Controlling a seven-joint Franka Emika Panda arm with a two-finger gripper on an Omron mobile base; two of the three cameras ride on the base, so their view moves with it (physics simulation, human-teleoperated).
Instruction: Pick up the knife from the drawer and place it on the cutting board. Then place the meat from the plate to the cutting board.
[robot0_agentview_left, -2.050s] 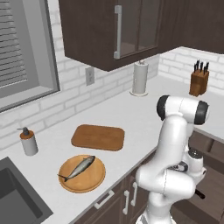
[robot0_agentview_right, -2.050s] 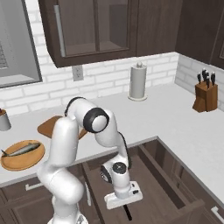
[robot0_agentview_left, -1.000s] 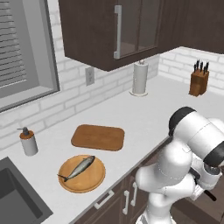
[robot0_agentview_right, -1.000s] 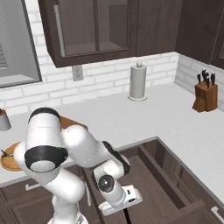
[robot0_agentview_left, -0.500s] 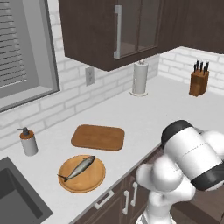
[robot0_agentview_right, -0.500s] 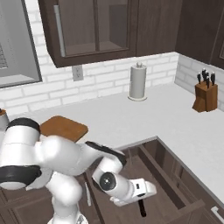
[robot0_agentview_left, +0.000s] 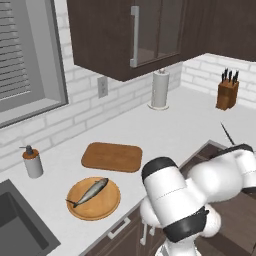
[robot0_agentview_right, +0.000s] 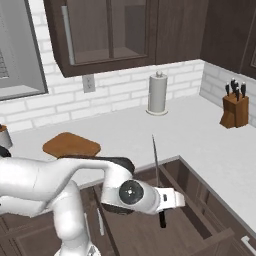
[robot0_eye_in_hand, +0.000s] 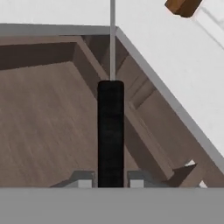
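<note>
Gripper (robot0_eye_in_hand: 111, 180) clamped on the dark handle of the knife (robot0_agentview_right: 156, 172), blade pointing up, held above the open drawer (robot0_agentview_right: 200, 210). Knife looks light and rigid with a smooth thin blade, so the handle is the right hold; a grip low on the handle may let it pivot, so move it gently. Cutting board (robot0_agentview_left: 112, 157) sits on the table (robot0_agentview_left: 165, 125) beside the plate (robot0_agentview_left: 94, 199) with the meat (robot0_agentview_left: 90, 191), well apart from the knife.
</note>
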